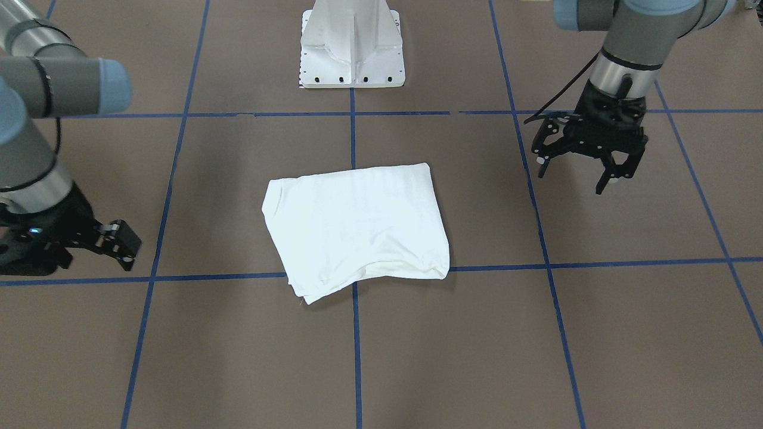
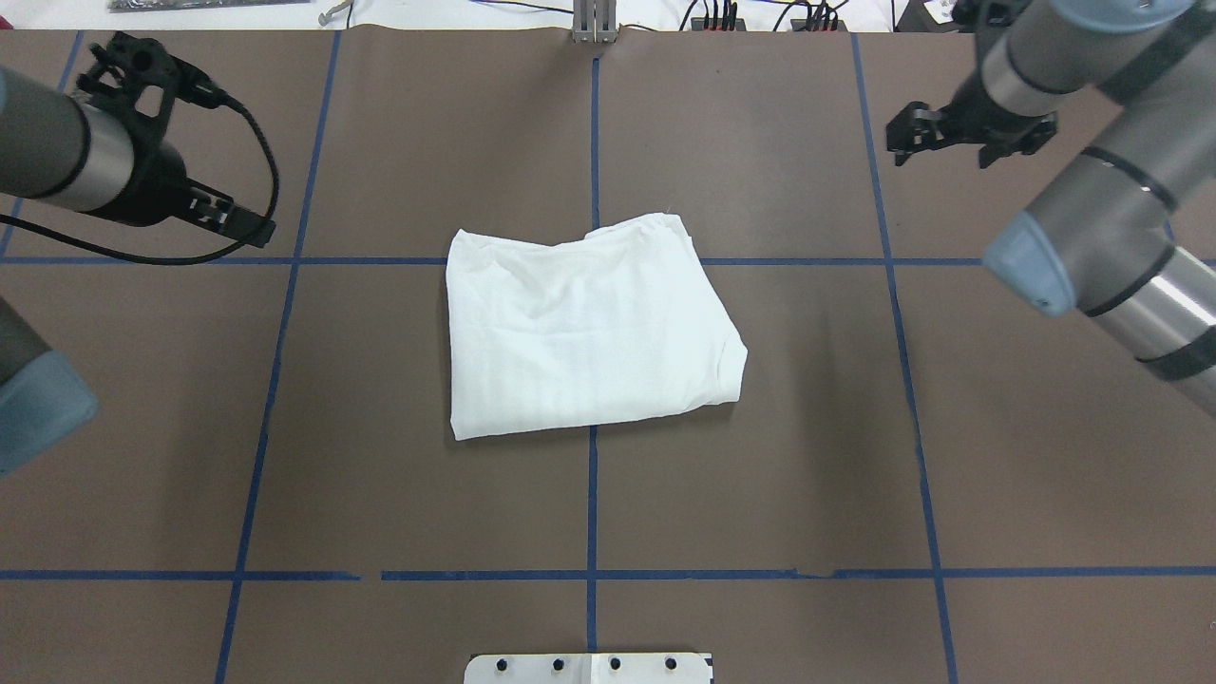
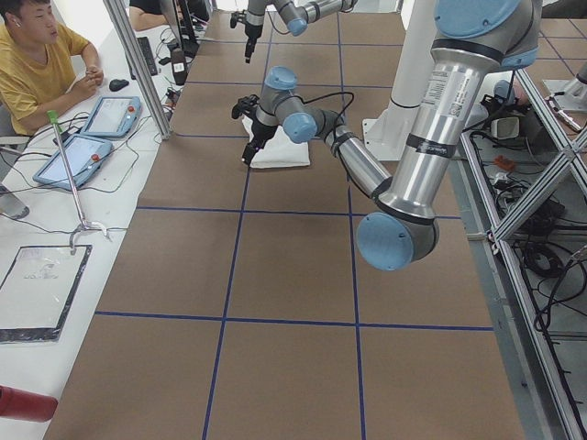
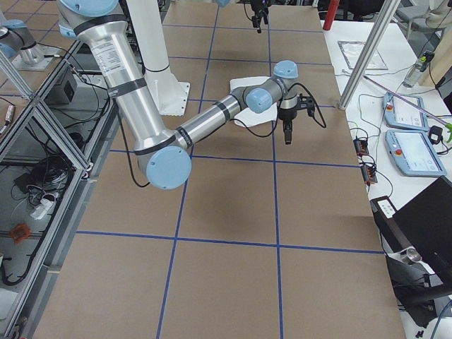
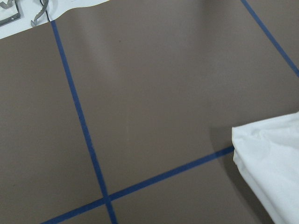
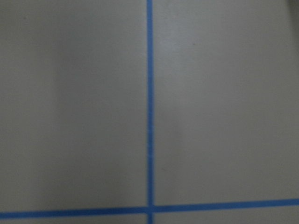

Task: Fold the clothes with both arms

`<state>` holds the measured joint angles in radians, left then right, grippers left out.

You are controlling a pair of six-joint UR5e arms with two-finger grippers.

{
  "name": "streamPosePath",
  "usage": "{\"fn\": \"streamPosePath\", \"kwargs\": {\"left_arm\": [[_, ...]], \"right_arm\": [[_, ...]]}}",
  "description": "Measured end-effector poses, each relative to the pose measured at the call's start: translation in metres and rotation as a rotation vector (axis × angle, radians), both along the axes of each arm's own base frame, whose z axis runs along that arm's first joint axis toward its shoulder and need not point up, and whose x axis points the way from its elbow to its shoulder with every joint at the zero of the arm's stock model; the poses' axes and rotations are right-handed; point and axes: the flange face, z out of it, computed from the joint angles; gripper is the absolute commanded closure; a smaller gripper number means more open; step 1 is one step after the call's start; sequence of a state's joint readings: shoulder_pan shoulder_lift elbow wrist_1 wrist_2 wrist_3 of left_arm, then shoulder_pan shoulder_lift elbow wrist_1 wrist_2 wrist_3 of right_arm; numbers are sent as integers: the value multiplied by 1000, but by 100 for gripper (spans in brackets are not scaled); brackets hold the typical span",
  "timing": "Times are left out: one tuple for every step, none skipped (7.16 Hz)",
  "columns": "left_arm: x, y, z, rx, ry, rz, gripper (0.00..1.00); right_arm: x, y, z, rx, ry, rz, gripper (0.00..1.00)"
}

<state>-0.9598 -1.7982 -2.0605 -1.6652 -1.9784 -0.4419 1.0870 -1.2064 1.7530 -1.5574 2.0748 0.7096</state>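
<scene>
The shirt (image 2: pixel 589 332) lies folded mid-counter (image 2: pixel 285 427). Your left tool (image 1: pixel 575 179) and right tool (image 2: pixel 942 152) hang wide and empty, well apart from it. The folding looks done; you likely need only park both arms.

Legible text: none made out in any view.
Left-arm sticker (image 3: pixel 447 107): carried printed lines, too small to read.
Right-arm sticker (image 4: pixel 106 51): looked perhaps the same kind, likewise unreadable.

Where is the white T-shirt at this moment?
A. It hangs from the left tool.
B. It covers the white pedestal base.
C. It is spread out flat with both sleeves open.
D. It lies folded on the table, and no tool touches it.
D: the T-shirt lies folded on the table, while the left tool and the right tool are off to its sides, empty.
</scene>
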Motion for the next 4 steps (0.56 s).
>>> {"fn": "streamPosePath", "kwargs": {"left_arm": [[-54,0,26,-28,8,33,0],[-99,5,62,-92,19,31,0],[-125,13,101,-165,8,14,0],[-143,15,129,-211,-14,-19,0]], "right_arm": [[71,16,42,21,10,-91,0],[132,35,89,41,19,-160,0],[183,63,141,38,25,-205,0],[218,101,192,3,38,-225,0]]}}
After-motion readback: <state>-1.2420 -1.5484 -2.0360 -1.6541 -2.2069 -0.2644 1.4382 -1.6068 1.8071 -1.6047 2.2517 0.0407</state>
